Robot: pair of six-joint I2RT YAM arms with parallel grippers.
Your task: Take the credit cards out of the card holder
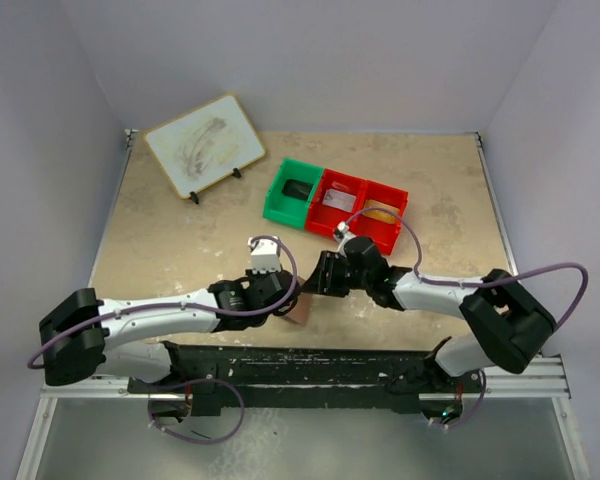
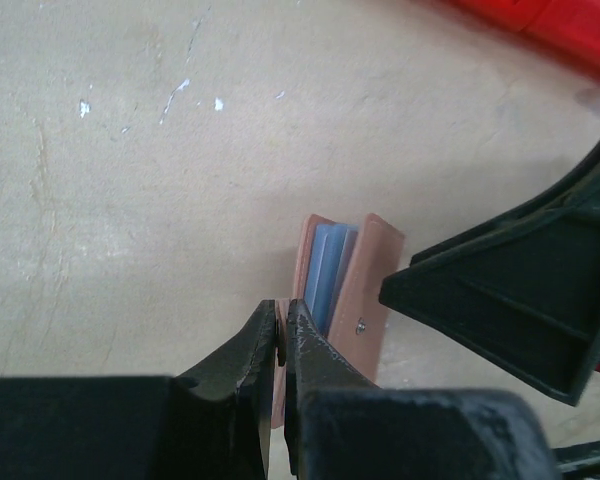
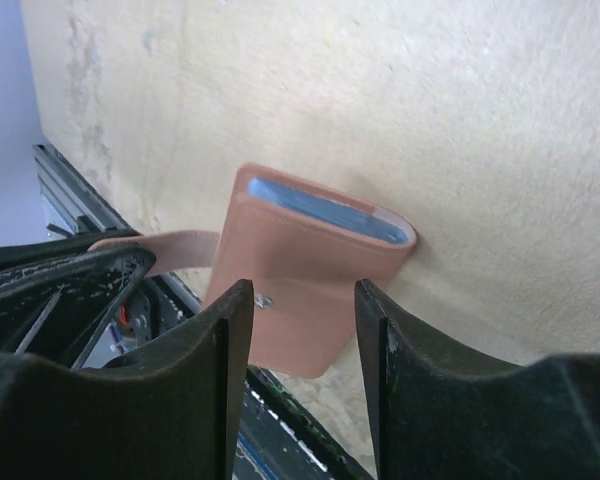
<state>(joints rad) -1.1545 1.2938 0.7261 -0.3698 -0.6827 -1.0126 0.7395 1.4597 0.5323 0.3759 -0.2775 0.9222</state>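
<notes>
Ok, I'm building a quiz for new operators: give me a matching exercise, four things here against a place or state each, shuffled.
1 left gripper
2 right gripper
3 green plastic bin
4 wood-framed white board

a open, aimed at the tan-pink leather card holder
b far left of the beige table
c shut on the card holder's flap
d beside the red plastic bins, on their left

Pairs: 1c, 2a, 3d, 4b
</notes>
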